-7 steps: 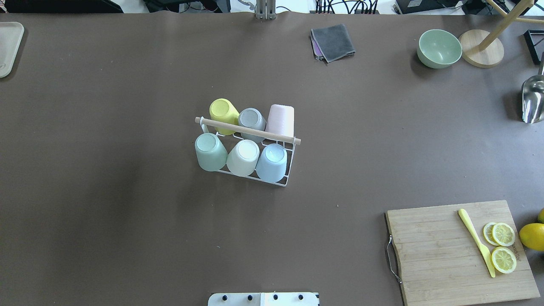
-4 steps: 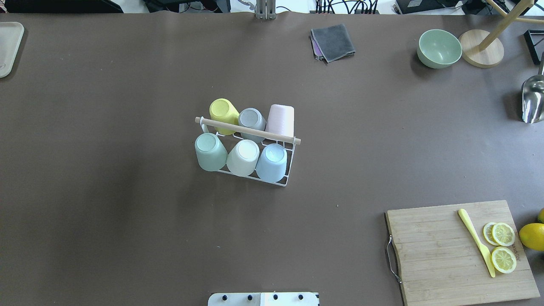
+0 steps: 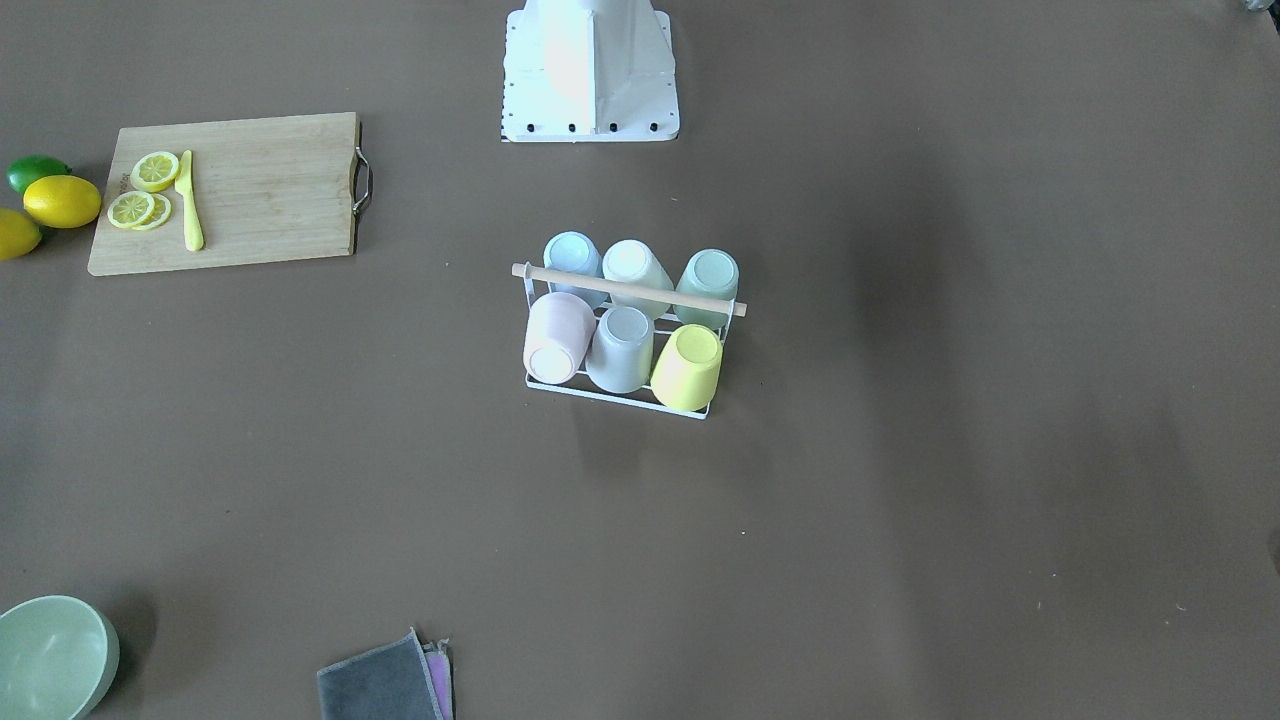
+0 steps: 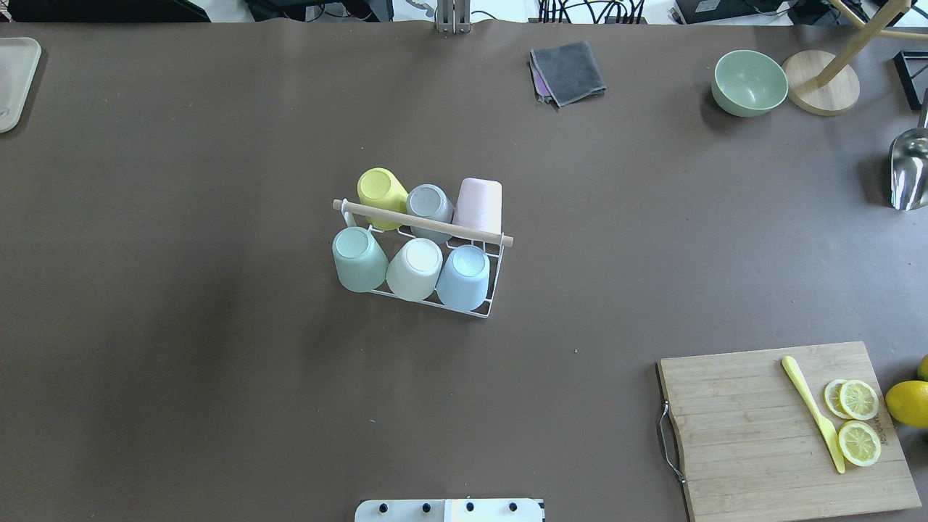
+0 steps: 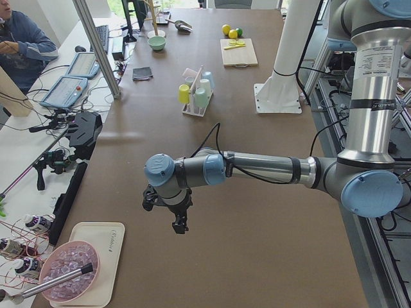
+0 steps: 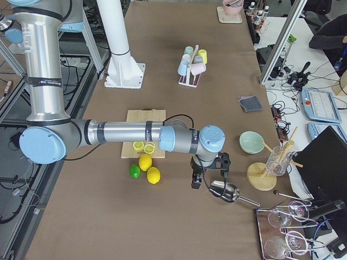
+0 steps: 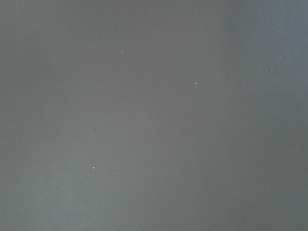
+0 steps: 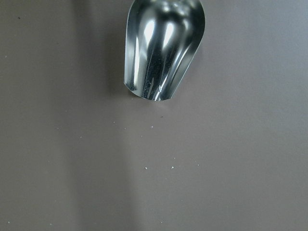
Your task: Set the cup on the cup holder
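Observation:
The cup holder (image 4: 423, 223), a white wire rack with a wooden rod handle, stands mid-table and also shows in the front-facing view (image 3: 628, 289). Several cups sit upside down on it: yellow (image 4: 382, 189), grey (image 4: 429, 203), pink (image 4: 478, 205), green (image 4: 357, 258), cream (image 4: 415, 268) and blue (image 4: 464, 277). The pink one leans outward. My left gripper (image 5: 180, 224) hangs over bare table far to the left of the rack, and I cannot tell its state. My right gripper (image 6: 196, 183) hangs far to the right beside a metal scoop (image 8: 163, 48), and I cannot tell its state.
A cutting board (image 4: 761, 428) with lemon slices (image 4: 859, 420) and a yellow knife (image 4: 812, 413) lies at front right. A green bowl (image 4: 749, 82), a wooden stand (image 4: 821, 82) and a grey cloth (image 4: 568, 72) sit at the back. A tray (image 4: 14, 80) is at back left.

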Available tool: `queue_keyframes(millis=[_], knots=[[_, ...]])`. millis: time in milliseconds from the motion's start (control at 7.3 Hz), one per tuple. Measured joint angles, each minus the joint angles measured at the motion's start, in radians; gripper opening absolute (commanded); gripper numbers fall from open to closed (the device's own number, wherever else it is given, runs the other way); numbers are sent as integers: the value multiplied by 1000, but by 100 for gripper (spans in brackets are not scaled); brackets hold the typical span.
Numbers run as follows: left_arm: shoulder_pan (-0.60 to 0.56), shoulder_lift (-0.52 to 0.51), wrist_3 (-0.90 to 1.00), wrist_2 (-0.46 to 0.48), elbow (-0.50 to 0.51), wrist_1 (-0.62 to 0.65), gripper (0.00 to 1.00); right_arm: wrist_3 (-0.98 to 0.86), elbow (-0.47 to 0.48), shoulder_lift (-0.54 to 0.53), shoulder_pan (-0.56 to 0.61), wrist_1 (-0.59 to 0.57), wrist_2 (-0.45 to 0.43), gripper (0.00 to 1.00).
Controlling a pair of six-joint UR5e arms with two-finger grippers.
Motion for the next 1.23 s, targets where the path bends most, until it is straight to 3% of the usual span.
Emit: queue_keyframes(millis=[1233], knots=[[-20,5,0,2,-15,1,99,0,0,6,0,1,-1,100]])
